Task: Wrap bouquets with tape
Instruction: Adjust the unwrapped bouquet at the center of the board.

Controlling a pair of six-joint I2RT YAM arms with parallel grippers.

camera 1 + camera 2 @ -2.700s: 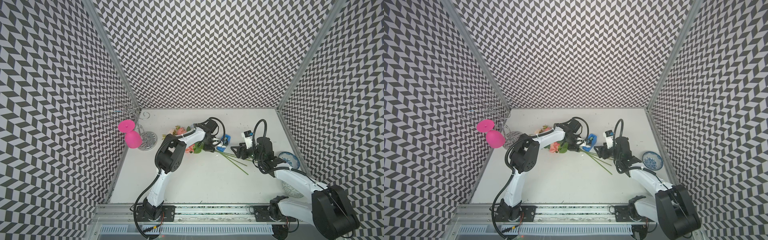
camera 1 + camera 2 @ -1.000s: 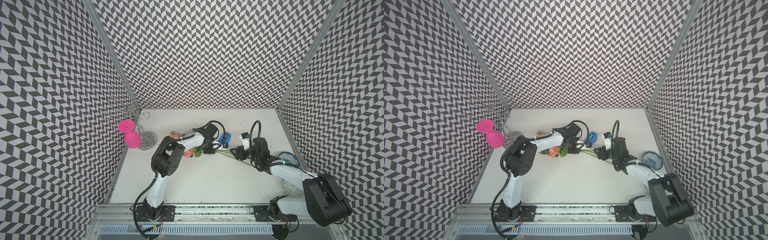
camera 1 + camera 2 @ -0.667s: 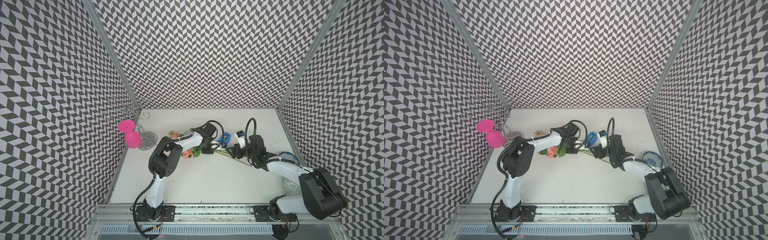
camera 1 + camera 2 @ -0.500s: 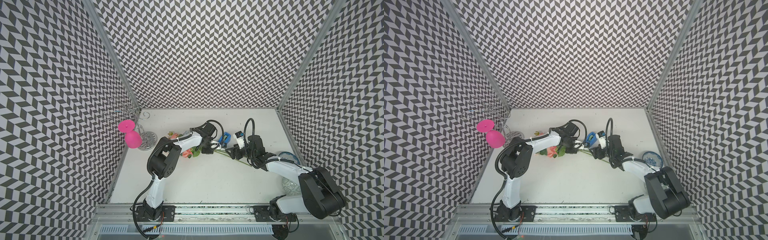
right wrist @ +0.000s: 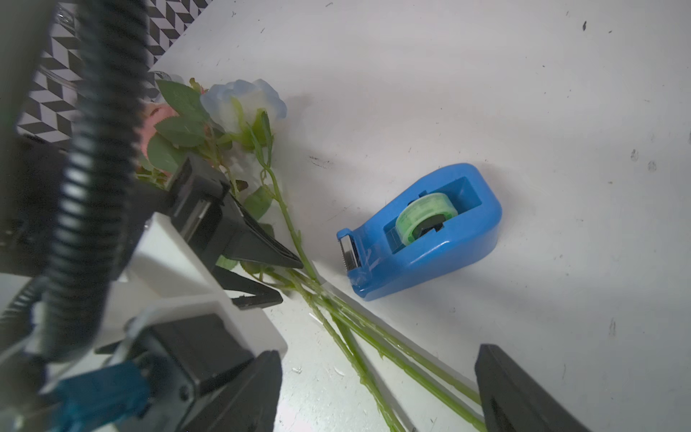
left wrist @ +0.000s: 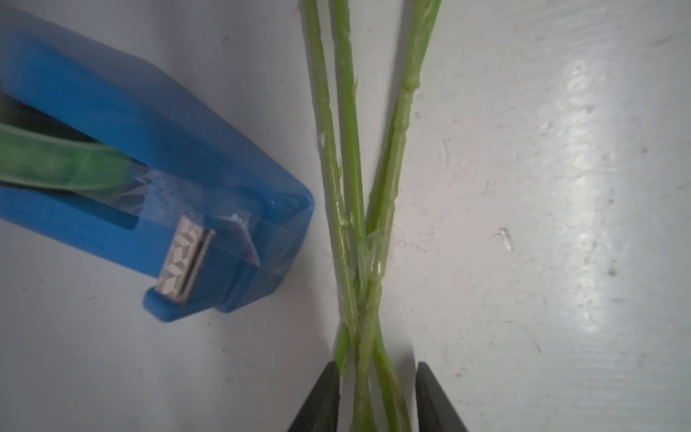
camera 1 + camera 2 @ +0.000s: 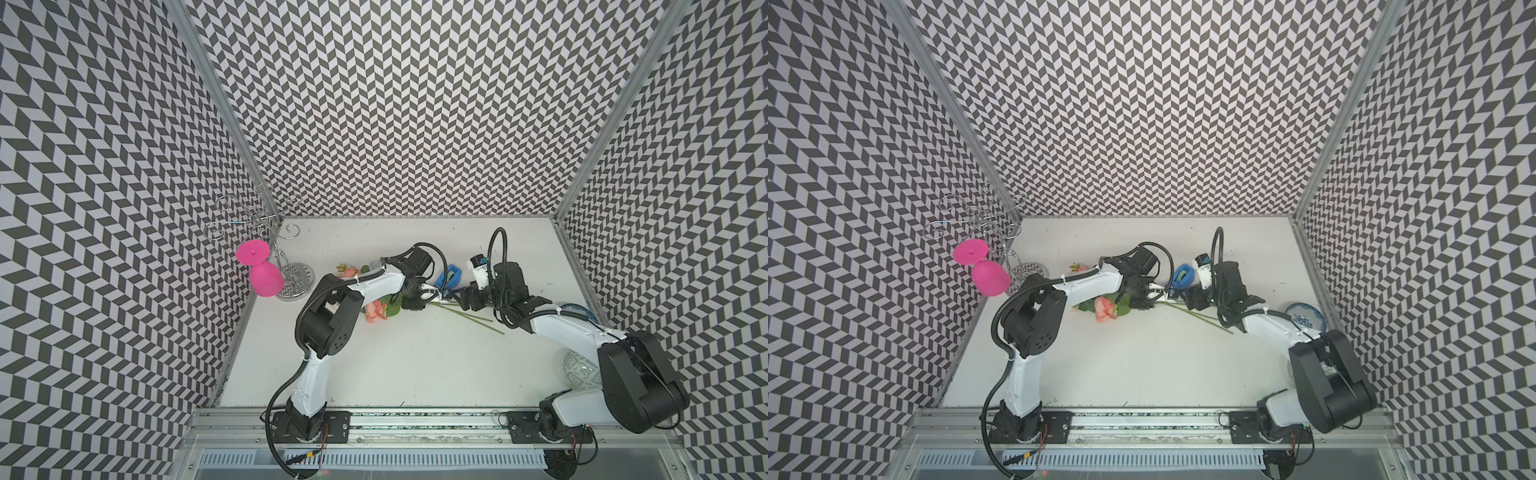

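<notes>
Green-stemmed artificial rose bouquet (image 7: 376, 311) with peach, pink and white blooms lay flat mid-table (image 7: 415, 374), blooms toward the left arm's side and bare stem ends toward the right arm. Black left fingers (image 6: 321, 404) were parted a little and straddled the crossed stems. A gap showed clearly on one side and one stem sat close against the other finger, so they were loose, not clamping. Black right fingers (image 5: 516, 396) were spread wide. The stems ran between them without contact and nothing was held.

Bright blue plastic tape dispenser (image 5: 430, 232) with a green-tinted roll stood on the table just beside the stems, cutter end facing them, with a sliver of table between.

Pink goblet (image 7: 266, 278) hung upside down on a silver wire rack (image 7: 297, 278) at the back-left corner, well apart from the bouquet. Blue-patterned bowl (image 7: 1308, 316) sat at the right edge beside the right arm.

Open table lay between the stems and the front rail, and between the dispenser and the back wall.
</notes>
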